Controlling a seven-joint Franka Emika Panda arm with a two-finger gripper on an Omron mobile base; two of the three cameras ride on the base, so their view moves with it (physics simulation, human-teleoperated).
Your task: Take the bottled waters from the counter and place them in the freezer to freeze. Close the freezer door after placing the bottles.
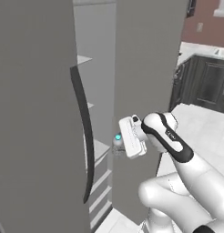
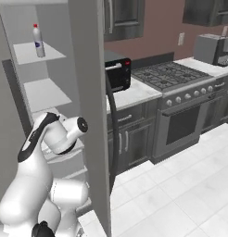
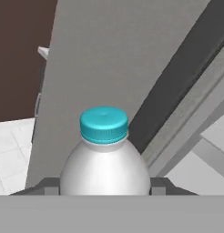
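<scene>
From the left base camera the gripper (image 1: 119, 144) reaches into the gap between the open freezer (image 1: 36, 113) doors, its white hand in plain view, with just the light-blue cap of the ribbed bottle (image 1: 118, 140) peeking out beside a white shelf edge. From the right base camera the red-capped bottle (image 2: 39, 41) stands upright on an upper freezer shelf (image 2: 39, 53), its blue label too small to read. In the hand camera the fingers (image 3: 50, 185) clamp the ribbed bottle's shoulders, its lower body cut off
</scene>
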